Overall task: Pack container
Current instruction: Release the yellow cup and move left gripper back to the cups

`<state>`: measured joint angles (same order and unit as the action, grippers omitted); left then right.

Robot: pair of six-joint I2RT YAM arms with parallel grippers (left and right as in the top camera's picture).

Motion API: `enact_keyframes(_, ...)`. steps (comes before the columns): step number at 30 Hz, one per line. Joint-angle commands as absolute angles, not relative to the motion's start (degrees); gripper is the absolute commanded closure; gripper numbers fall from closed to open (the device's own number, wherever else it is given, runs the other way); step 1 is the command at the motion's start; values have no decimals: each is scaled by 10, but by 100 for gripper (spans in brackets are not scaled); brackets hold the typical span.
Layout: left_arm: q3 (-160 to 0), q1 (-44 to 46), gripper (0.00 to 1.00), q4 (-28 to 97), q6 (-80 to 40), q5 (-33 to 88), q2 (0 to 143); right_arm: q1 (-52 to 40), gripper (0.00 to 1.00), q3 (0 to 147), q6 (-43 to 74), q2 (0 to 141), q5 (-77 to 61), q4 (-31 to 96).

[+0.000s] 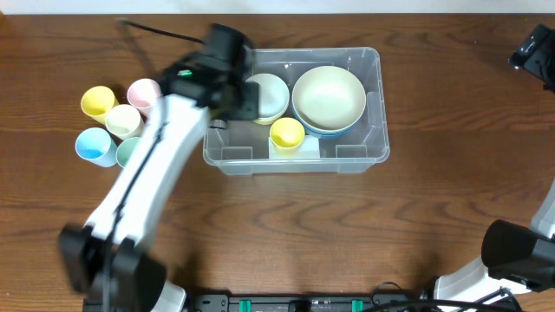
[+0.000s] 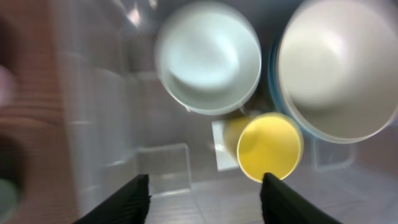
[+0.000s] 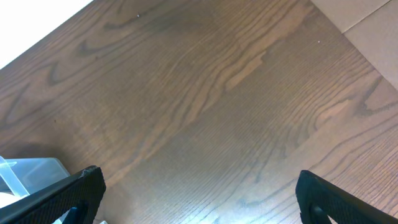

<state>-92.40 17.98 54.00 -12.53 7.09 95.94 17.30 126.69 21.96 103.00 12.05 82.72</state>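
The clear container (image 1: pixel 375 106) stands at the middle of the table. In it are a pale blue-white small bowl (image 1: pixel 269 95), a large cream bowl (image 1: pixel 329 97) stacked on a blue bowl, and a yellow cup (image 1: pixel 287 134). My left gripper (image 1: pixel 227 91) hovers over the container's left end. In the left wrist view it (image 2: pixel 205 202) is open and empty, with the yellow cup (image 2: pixel 269 146), the small bowl (image 2: pixel 208 57) and the cream bowl (image 2: pixel 339 68) below it. My right gripper (image 1: pixel 533 52) is far right, open and empty (image 3: pixel 199 199) over bare wood.
Several loose cups stand left of the container: yellow (image 1: pixel 98 101), pink (image 1: pixel 144 91), cream (image 1: pixel 124 120), blue (image 1: pixel 94 146) and green (image 1: pixel 130 152). A corner of the container (image 3: pixel 25 174) shows in the right wrist view. The table's back edge is near the container.
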Motion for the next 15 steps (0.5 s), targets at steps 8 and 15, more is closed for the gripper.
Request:
enact_keyframes(8, -939, 59, 27, 525, -100, 11, 901, 175, 1, 1273, 227, 1019, 124, 828)
enact_keyframes(15, -939, 29, 25, 456, -55, -53, 994, 175, 1, 1273, 227, 1019, 124, 828)
